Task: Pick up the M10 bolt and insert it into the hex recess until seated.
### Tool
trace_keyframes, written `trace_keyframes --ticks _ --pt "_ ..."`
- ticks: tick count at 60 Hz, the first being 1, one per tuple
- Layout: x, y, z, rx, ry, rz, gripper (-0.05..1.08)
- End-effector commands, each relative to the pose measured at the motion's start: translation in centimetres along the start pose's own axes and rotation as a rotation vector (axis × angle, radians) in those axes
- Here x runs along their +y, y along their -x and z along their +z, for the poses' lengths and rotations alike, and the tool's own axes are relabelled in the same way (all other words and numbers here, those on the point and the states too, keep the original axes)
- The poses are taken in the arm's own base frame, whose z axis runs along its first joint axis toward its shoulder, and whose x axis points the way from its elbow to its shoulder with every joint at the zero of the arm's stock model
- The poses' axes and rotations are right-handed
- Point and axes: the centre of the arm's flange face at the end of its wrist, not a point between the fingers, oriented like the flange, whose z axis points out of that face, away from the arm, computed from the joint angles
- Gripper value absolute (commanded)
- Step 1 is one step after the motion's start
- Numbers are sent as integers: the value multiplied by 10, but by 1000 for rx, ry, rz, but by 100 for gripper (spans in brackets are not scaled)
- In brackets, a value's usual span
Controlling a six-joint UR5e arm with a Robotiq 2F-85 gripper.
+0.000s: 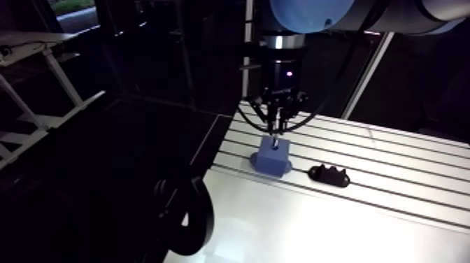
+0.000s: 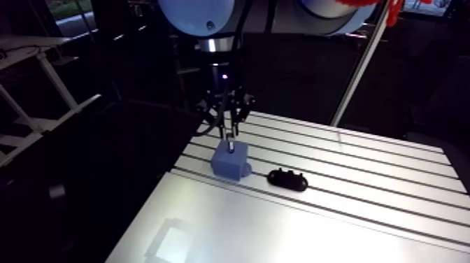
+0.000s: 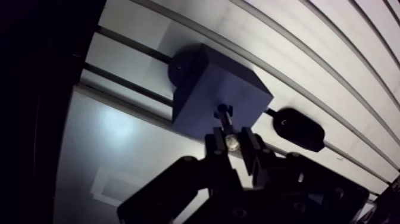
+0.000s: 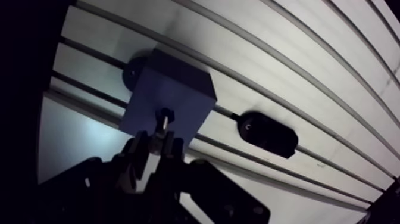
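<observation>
Claw [image 3: 233, 142] is pinched tight on the M10 bolt [image 3: 225, 121], tip right at the hex recess [image 3: 222, 109] on the blue block [image 3: 202, 89].

The table [image 2: 392, 182] is pale silver-grey. Dark, straight slots run along it in parallel lines, so its far part looks striped, while the near part is plain and bright. The block [image 2: 229, 162] is one even blue. In the wrist view it looks darker, nearly navy. The bolt [image 3: 225, 122] is silvery metal, with a grey shine along its shaft. The gripper [image 3: 233, 142] is black all over. The oval part [image 2: 287, 180] is glossy black, and in the wrist view it shows a tiny pale dot. The joint cap [image 1: 310, 12] is light blue.
</observation>
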Motion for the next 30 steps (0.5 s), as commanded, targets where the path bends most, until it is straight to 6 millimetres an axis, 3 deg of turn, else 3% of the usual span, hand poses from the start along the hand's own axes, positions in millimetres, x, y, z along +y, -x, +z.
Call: trace_keyframes --ticks 1,30 --pt "-1 0 2 -3 1 -2 108" --pt "-4 1 5 -8 0 -6 108"
